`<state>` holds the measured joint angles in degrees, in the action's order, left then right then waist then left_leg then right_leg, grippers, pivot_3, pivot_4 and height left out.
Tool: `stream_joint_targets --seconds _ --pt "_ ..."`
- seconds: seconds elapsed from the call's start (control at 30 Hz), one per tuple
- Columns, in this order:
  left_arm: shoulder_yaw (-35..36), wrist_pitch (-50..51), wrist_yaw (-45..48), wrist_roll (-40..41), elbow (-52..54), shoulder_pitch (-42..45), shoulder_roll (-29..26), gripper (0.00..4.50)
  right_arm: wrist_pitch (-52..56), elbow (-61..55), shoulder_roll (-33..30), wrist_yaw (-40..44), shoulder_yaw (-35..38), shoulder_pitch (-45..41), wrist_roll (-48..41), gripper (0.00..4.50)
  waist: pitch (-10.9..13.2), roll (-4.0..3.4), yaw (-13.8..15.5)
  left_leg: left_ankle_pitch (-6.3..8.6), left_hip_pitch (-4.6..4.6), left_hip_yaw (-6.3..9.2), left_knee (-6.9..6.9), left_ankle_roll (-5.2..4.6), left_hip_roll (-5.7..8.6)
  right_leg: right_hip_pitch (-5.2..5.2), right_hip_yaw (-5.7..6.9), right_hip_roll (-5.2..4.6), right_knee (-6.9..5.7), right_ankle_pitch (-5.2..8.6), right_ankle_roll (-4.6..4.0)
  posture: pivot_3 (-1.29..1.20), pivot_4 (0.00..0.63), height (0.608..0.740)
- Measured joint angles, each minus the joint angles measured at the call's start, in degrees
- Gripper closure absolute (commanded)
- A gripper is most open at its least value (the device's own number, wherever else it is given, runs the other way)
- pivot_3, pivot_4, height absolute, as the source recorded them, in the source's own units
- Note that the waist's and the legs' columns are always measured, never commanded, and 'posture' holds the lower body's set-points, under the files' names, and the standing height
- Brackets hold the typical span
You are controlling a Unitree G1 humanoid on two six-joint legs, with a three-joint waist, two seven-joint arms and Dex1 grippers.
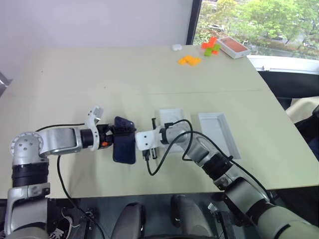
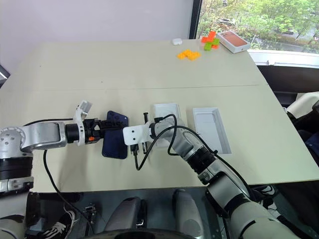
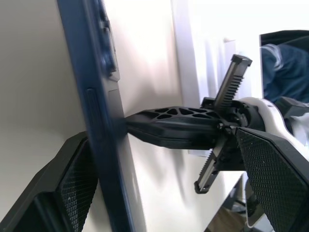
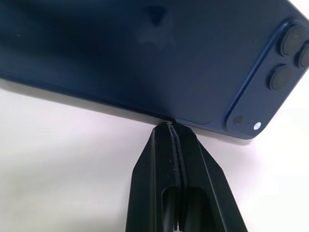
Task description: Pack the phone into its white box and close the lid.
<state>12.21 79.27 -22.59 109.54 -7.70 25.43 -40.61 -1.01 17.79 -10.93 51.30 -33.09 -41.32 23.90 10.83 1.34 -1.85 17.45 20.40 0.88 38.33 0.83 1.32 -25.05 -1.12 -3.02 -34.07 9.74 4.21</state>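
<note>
Phone not packed yet: it lies flat on the table between the spread left gripper, jaws straddling it, and the pressed-shut right gripper touching its edge, box and lid lying open nearby.

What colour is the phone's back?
Dark navy blue and glossy. The phone shows best in the right wrist view, with its camera cluster in one corner.
</note>
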Motion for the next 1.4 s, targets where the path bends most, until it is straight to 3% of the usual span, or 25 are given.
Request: stream_joint_targets --seconds 0.2,0.23,0.33,0.53,0.77,0.97,1.07,1.17,1.3,1.4 --pt "-2.86 -3.07 0.34 1.83 0.54 -3.47 -3.98 0.00 -0.43 -0.05 0.05 -0.04 -0.13 0.04 -0.40 4.46 0.01 0.03 -0.43 -0.09 0.10 0.16 -0.22 0.12 -0.03 -0.17 0.06 0.19 -0.03 0.20 -0.34 0.00 0.150 0.740" --pt "-3.12 -3.53 0.51 1.88 0.68 -3.62 -4.49 0.25 -0.46 -0.05 0.03 -0.04 -0.16 0.04 -0.40 4.49 0.02 0.03 -0.46 -0.09 0.10 0.16 -0.23 0.12 -0.03 -0.17 0.07 0.19 -0.02 0.21 -0.34 0.00 0.150 0.740" --pt "-3.58 -4.87 1.23 1.91 0.85 -5.01 -5.55 1.23 -0.53 -0.05 -0.13 -0.04 -0.24 0.05 -0.43 4.50 0.02 0.03 -0.53 -0.09 0.09 0.15 -0.23 0.12 -0.02 -0.17 0.07 0.18 -0.02 0.22 -0.35 0.00 0.150 0.740" --pt "-4.13 -6.49 3.32 2.57 1.19 -7.13 -5.83 4.32 -0.56 -0.05 -0.20 -0.06 -0.23 0.05 -0.46 4.50 0.03 0.05 -0.51 -0.09 0.09 0.15 -0.23 0.11 -0.02 -0.15 0.08 0.20 -0.01 0.23 -0.35 0.00 0.150 0.740" --pt "-3.70 -7.42 7.78 3.49 0.82 -9.39 -6.41 4.42 0.05 -0.51 -0.34 0.32 -0.08 0.33 -1.18 4.50 0.01 0.11 -0.61 -0.10 0.07 0.17 -0.23 0.12 -0.05 -0.13 0.10 0.24 0.00 0.27 -0.38 0.00 0.150 0.740" --pt "-2.01 -6.82 14.58 2.36 -2.59 -11.89 -6.71 4.42 9.08 -6.70 -0.58 4.68 4.80 2.20 -9.52 4.50 0.14 0.22 -0.55 -0.11 0.38 0.20 -0.23 0.12 -0.06 -0.39 0.14 0.23 0.00 0.27 -0.39 0.00 0.150 0.740" --pt "-0.48 -6.59 20.14 -0.51 -2.31 -12.38 -6.93 4.50 22.23 -15.75 -1.50 8.34 12.81 2.43 -20.13 3.65 0.16 0.19 -0.27 -0.11 0.57 0.35 -0.22 0.13 -0.06 -0.47 0.29 0.21 0.03 0.26 -0.40 0.00 0.150 0.740" --pt "0.60 -6.67 24.65 -4.50 -1.44 -12.38 -7.09 4.50 33.35 -23.71 -4.37 10.75 20.50 1.28 -29.43 2.18 0.16 0.19 0.01 -0.11 0.67 0.44 -0.21 0.12 -0.05 -0.50 0.42 0.17 0.08 0.27 -0.41 0.00 0.150 0.740" --pt "0.57 -7.57 26.59 -7.45 -1.41 -9.66 -5.51 4.50 41.28 -27.87 -11.04 13.50 25.56 3.12 -37.61 0.15 0.16 0.18 0.87 -0.11 0.87 0.53 -0.21 0.12 -0.05 -0.60 0.54 0.15 0.14 0.28 -0.43 0.00 0.150 0.740" --pt "0.50 -7.91 25.87 -7.70 -1.39 -7.10 -4.63 4.50 40.86 -27.96 -18.93 16.50 28.08 7.87 -39.87 0.07 0.22 0.10 1.36 -0.09 1.01 0.59 -0.20 0.09 0.02 -0.61 0.64 0.07 0.31 0.29 -0.43 0.00 0.150 0.740"
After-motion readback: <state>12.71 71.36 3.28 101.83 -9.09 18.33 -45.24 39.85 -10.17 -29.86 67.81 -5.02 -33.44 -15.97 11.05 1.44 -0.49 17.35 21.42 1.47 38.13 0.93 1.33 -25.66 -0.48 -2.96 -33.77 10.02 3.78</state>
